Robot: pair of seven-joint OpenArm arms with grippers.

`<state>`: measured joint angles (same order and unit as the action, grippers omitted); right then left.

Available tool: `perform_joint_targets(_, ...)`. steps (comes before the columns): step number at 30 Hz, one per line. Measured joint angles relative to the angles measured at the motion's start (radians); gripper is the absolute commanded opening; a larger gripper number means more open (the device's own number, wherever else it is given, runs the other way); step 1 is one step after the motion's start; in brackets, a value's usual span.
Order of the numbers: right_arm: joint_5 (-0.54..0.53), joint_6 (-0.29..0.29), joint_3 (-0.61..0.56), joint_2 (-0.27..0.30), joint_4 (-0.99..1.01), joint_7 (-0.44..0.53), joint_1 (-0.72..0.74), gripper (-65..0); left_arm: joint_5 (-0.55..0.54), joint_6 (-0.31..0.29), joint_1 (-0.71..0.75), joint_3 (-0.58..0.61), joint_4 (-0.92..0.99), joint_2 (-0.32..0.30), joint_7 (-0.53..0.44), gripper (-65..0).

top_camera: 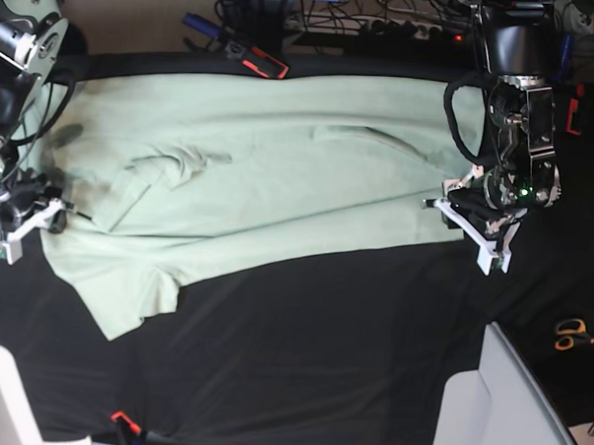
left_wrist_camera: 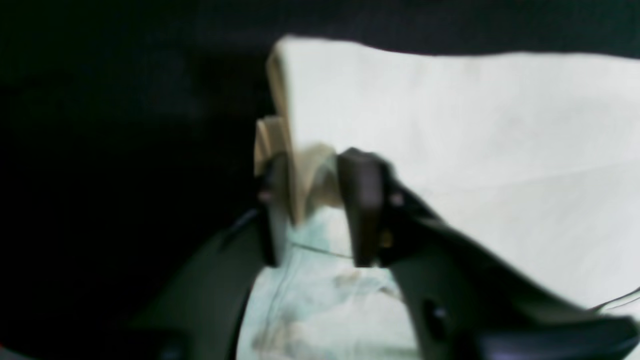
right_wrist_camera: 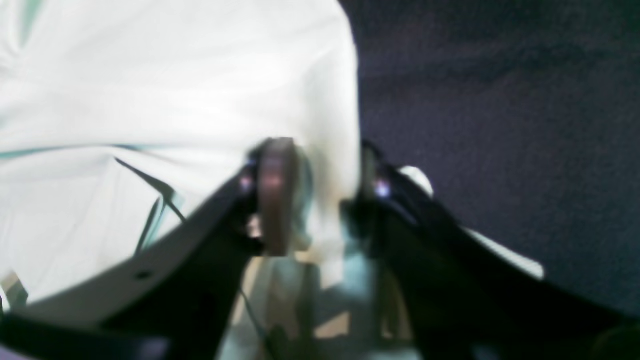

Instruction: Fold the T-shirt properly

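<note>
Your left gripper and right gripper stood part-open astride opposite ends of the T-shirt, which lay lengthwise between them.

t-shirt: pale mint green, plain | tablecloth: black | scissors: orange handles
</note>
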<state>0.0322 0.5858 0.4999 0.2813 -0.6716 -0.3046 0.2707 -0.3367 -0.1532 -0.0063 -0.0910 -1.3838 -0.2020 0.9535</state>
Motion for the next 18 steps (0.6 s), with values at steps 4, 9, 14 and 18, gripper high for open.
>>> perform_joint_targets(4,0.0,0.001,0.0,0.0,0.0,-0.001,0.0,-32.8,-0.003,0.0,0.033,0.0,-0.018,0.0,0.001,-38.0)
perform_joint_targets(9,0.002,-0.002,0.002,-0.005,-0.074,-0.005,-0.011,-33.1,-0.01,-0.001,0.029,-0.121,-0.056,0.015,-0.001,-38.0)
perform_joint_targets(14,0.003,-0.002,0.004,-0.024,-0.162,-0.008,-0.04,-33.1,0.007,0.011,-0.032,-0.175,0.009,-0.003,0.0,-37.8)
perform_joint_targets(18,-0.002,0.0,0.002,-0.036,-0.221,-0.043,-0.058,-33.1,-0.006,0.005,-0.122,-0.162,0.136,0.013,-0.004,-37.8)
